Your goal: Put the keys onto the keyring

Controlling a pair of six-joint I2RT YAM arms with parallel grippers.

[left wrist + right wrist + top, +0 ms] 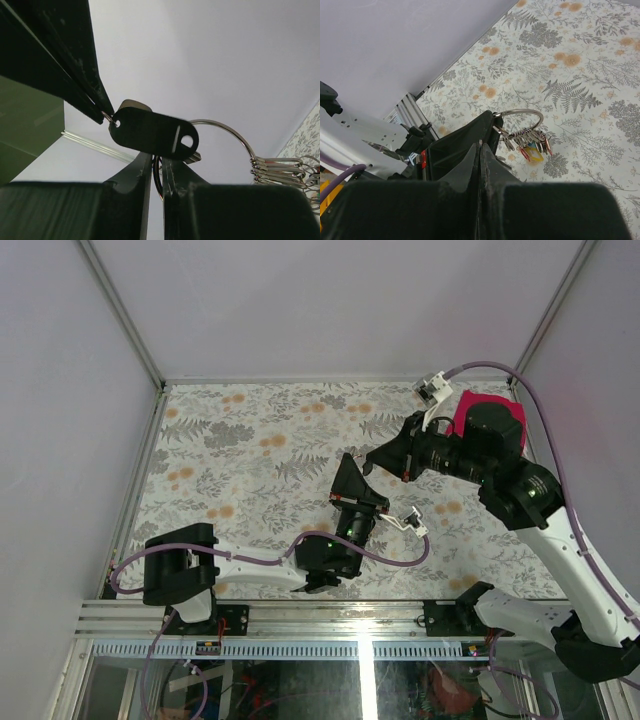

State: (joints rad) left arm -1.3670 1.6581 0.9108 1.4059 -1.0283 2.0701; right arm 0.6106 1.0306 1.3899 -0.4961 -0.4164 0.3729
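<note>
In the left wrist view my left gripper [157,162] is shut on the thin wire of the large silver keyring [225,129], held up in the air. A black key head [150,134] hangs across the jaws. Its small ring is pinched by my right gripper's fingertips [100,107]. Several keys on small loops [280,169] bunch on the keyring at the right. In the right wrist view my right gripper [480,145] is shut, right against the left gripper [462,150]. The keyring [532,114] sticks out beyond it with red, yellow and blue keys [532,147] hanging. From above, both grippers [348,465] [368,464] meet mid-table.
The table has a floral cloth [250,460] and is walled by grey panels with a metal rail [330,615] along the near edge. A magenta thing lies on the table behind the right arm at the back right. Purple cables [400,558] loop near the left wrist.
</note>
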